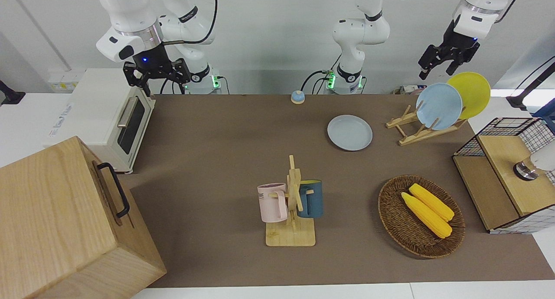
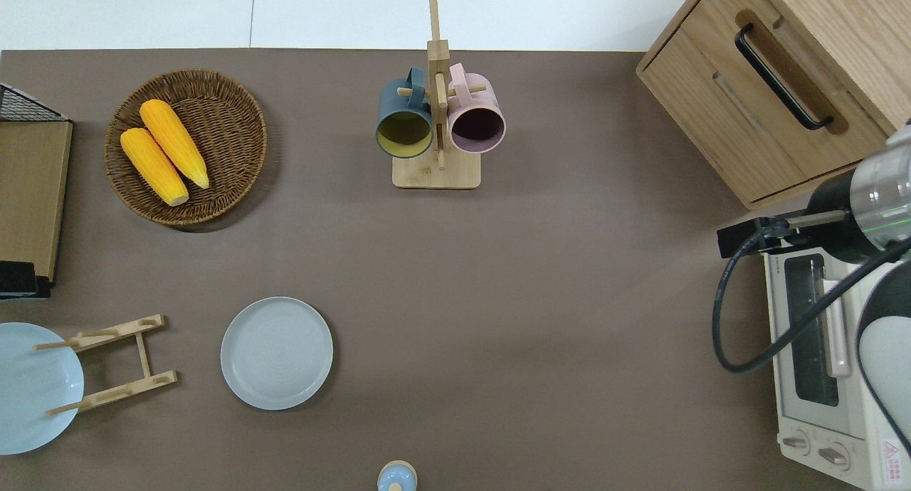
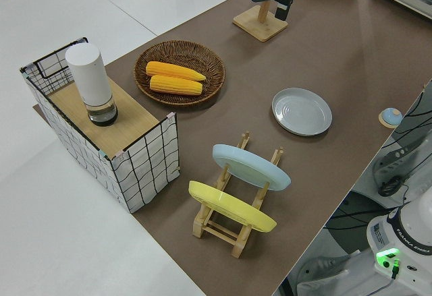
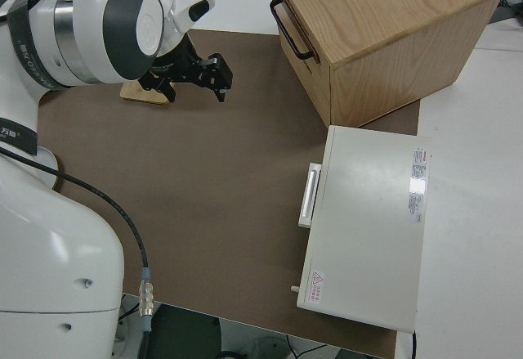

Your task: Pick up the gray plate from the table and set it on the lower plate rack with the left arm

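Front view: left gripper (image 1: 446, 58) hung high with fingers spread and empty, up above the sky-blue plate (image 1: 439, 106) and yellow plate (image 1: 470, 94) leaning in the upper slots of the plate rack (image 1: 416, 132). Below and toward the table's middle, gray plate (image 1: 349, 132) lay flat on the table (image 1: 217, 160), just beside the rack's free low end. Probably no grasp begun. Raised rim offered a hold; bare mat all round. Right arm parked, right gripper (image 1: 156, 76) open.
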### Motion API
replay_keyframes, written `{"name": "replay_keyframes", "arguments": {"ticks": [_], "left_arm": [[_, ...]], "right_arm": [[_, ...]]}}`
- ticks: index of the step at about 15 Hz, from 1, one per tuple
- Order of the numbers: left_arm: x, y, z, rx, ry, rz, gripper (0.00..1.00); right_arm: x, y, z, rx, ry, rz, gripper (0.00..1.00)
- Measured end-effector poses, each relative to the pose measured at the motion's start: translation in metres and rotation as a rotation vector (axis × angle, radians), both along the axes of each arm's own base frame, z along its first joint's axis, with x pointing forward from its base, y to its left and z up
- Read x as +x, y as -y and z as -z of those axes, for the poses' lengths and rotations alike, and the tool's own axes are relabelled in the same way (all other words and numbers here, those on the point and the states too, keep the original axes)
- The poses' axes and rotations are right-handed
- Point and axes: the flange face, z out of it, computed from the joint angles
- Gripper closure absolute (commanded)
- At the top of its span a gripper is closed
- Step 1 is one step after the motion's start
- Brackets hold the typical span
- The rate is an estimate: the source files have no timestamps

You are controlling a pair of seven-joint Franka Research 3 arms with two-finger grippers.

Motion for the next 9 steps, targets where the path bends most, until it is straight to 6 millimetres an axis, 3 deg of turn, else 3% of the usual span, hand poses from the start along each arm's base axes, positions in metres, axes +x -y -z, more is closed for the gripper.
{"name": "replay_keyframes", "arguments": {"ticks": [5, 9], "left_arm": [[0.001, 0.011, -0.001, 0.003, -0.009, 0.020, 0.01], [0.000, 0.007, 0.000, 0.001, -0.013, 0.012, 0.01]], "right_arm": [[0.000, 0.000, 0.000, 0.000, 0.000, 0.000, 0.017], [0.000, 0.000, 0.000, 0.000, 0.000, 0.000, 0.017]]}}
